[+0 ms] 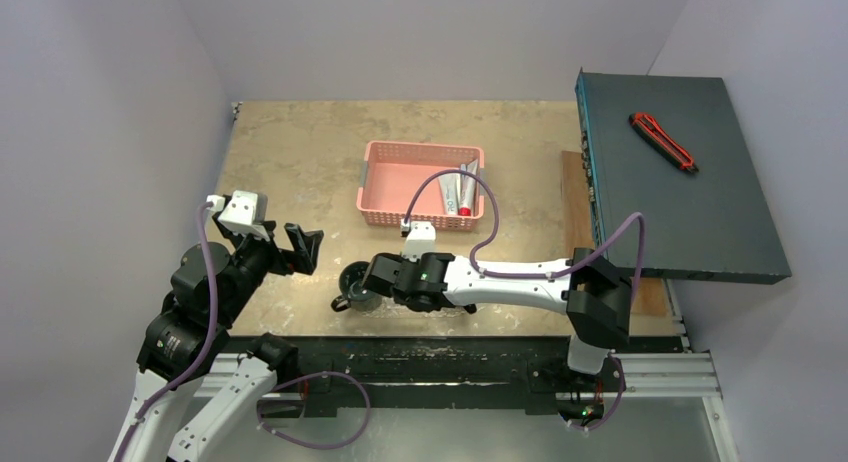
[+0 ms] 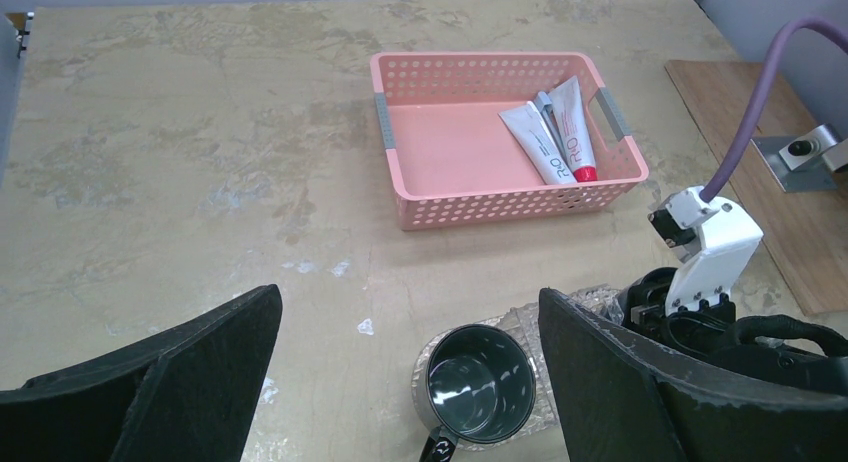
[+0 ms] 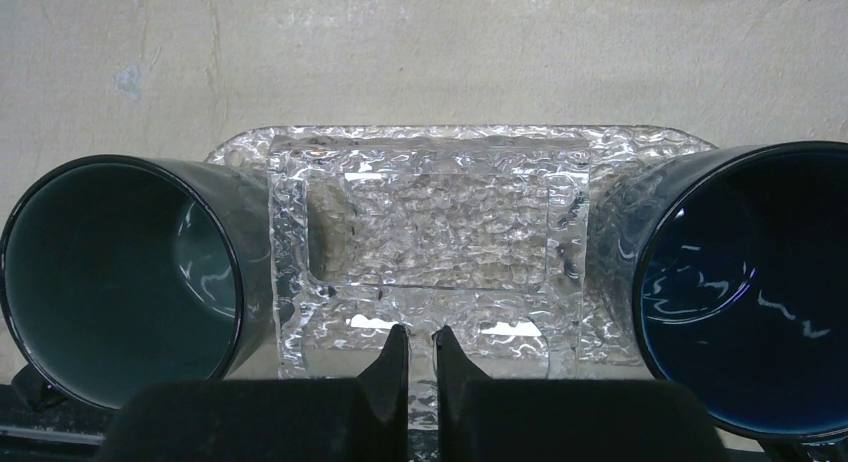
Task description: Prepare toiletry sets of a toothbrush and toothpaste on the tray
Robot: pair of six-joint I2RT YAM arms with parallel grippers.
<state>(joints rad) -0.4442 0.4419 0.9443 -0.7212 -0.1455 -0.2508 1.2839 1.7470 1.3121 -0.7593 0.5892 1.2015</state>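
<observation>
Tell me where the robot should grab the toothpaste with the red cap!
The red-capped tube lies flat in the pink basket, whose walls block a sideways reach, with another tube right beside it. So probably pinch the middle of its body, coming straight down from above.

Mugs (image 3: pixel 120 282) at tray (image 3: pixel 445 222) L/R ends; tubes (image 2: pixel 545 147) in basket (image 2: pixel 510 207) behind.

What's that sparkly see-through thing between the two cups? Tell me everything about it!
That is the tray, a flat, shallow piece of clear plastic with a bumpy, glittery pattern, rounded ends and an empty clear holder standing in the middle. It lies on the beige table. A greenish mug stands at one end, a blue mug at the other. The right gripper pinches the holder's near edge with shut jaws.
</observation>
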